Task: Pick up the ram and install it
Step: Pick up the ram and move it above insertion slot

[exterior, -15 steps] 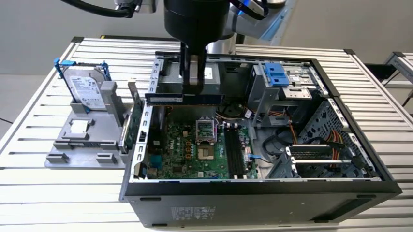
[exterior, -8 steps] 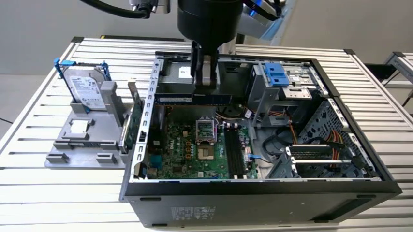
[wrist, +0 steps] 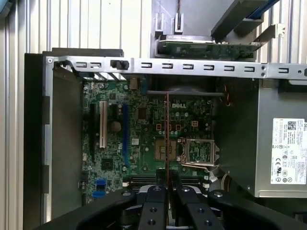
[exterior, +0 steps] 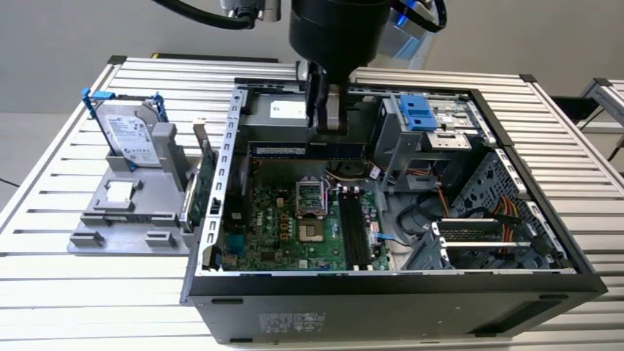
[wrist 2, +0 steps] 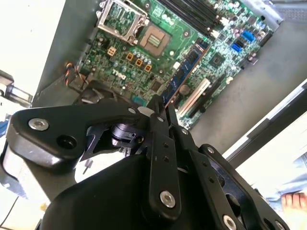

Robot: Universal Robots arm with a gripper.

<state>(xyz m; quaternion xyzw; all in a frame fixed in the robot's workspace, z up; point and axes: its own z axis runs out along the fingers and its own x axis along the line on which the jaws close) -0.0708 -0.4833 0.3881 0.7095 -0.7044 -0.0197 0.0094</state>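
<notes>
Exterior view: noted tool clamped on ram, held clear of slots, crosswise to them. Risk of jamming or cracking if lowered unturned.

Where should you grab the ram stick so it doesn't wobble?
Pinch the ram at the middle of its top long edge, from above, jaws on its two flat faces. It is thin and long, so a middle grip keeps it level.

Robotics lab bench. Slatted aluminium table under open PC case; grey fixture with upright hard drive just beside the case, on the exterior view's left; second slatted table well apart from the case, opposite side.
</notes>
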